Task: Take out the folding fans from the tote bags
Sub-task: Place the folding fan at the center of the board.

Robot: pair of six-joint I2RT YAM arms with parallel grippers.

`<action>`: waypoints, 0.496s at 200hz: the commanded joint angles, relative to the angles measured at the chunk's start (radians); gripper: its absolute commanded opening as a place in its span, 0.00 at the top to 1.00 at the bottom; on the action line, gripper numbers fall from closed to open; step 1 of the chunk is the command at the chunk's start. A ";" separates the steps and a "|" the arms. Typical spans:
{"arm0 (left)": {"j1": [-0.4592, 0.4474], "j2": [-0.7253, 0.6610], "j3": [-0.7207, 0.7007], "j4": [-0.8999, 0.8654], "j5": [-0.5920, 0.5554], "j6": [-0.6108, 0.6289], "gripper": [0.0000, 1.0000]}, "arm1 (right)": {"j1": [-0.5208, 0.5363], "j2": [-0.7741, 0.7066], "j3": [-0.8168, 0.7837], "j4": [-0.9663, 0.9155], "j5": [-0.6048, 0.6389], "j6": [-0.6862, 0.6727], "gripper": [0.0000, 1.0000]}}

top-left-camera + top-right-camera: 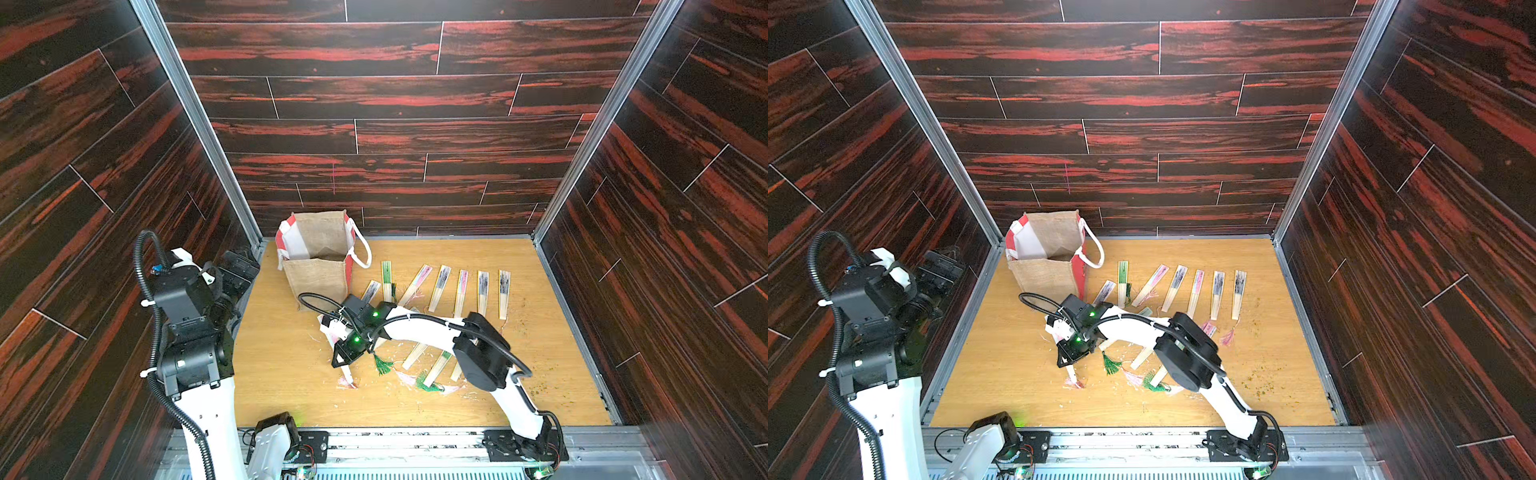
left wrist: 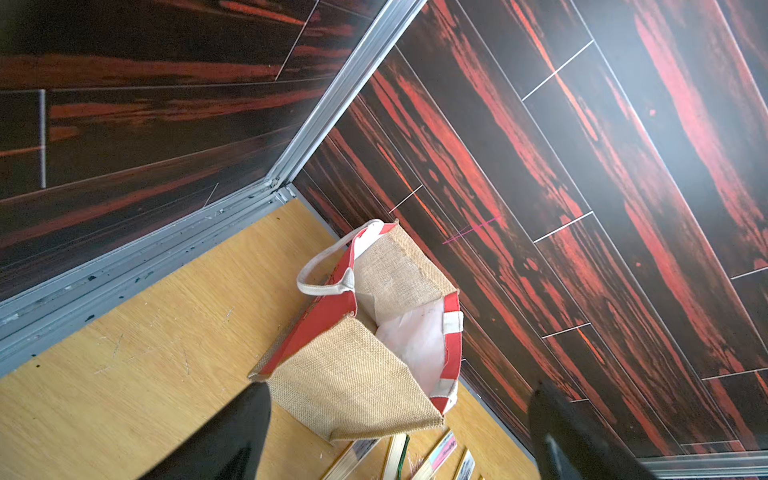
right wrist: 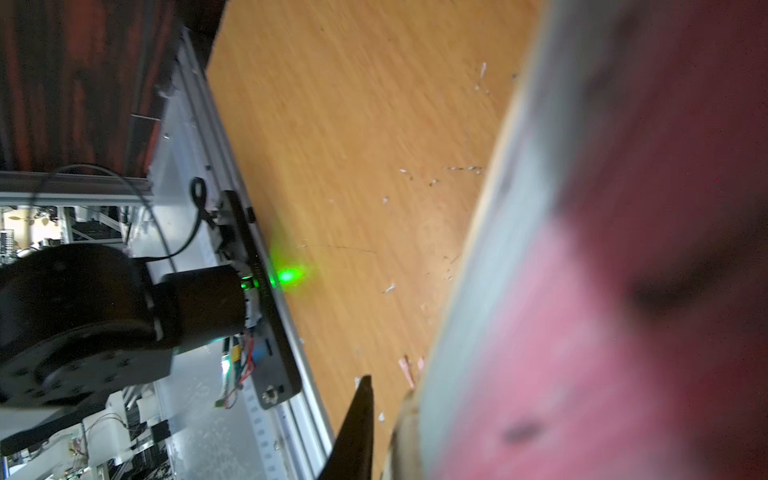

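Fingers of the right gripper [image 1: 341,362] are clamping a pink-printed folding fan [image 1: 347,372] low over the table [image 1: 282,374], near the upright tote bag [image 1: 318,284]; the left gripper [image 2: 402,388] is hanging spread wide. More fans [image 1: 441,287] are lying beside the bag.

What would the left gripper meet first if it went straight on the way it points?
Likely the burlap tote bag: in the left wrist view it stands ahead between the left gripper's open fingers; depth unclear.
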 commanded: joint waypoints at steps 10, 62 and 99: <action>0.001 -0.015 -0.007 -0.025 -0.001 0.039 0.01 | 0.005 0.106 0.097 -0.137 0.010 -0.085 1.00; 0.001 -0.008 -0.021 -0.021 0.005 0.041 0.01 | 0.005 0.227 0.260 -0.231 0.020 -0.098 0.99; 0.000 -0.007 -0.035 -0.008 0.016 0.037 0.01 | 0.001 0.291 0.344 -0.266 0.009 -0.093 0.96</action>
